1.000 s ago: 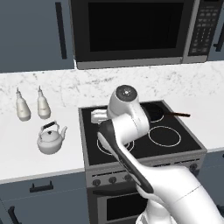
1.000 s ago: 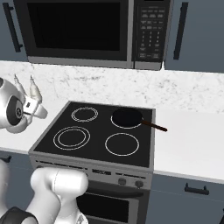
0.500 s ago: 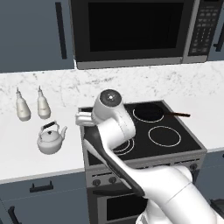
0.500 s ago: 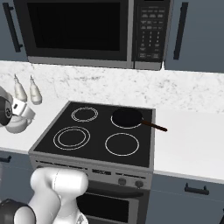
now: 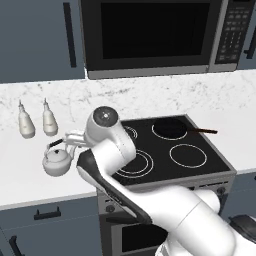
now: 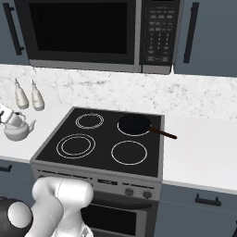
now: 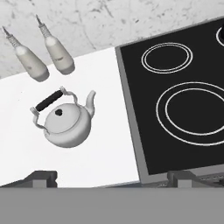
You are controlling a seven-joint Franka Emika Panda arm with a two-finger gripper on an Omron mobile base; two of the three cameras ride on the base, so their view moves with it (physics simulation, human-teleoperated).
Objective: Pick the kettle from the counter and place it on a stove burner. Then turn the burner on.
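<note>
The kettle stands upright on the bench, just left of the stove's left edge and in front of the two pale bottles at the back wall. In the right base view it sits at the far left, beside the cooktop. The hand is held just above and to the right of the kettle, with its jaws spread fully and nothing between them; no contact with the kettle is seen.

The step in hand is judged to be the approach for the pick. It would be done well if the hand were brought directly over the black handle, the jaws turned so that they close across the handle's thin width and not along its length, and then lowered until the grip bar lies between the fingertips before closing. The bottles behind should be kept clear of.

In the hand view the kettle is seen from above: its spout points toward the stove, to the right and a little toward the back wall. The handle's long axis is seen to run on a diagonal in that view; how it lies relative to the spout line cannot be settled. The largest burner, the near left one, lies close by, so only a short carry to the right is expected.
</note>
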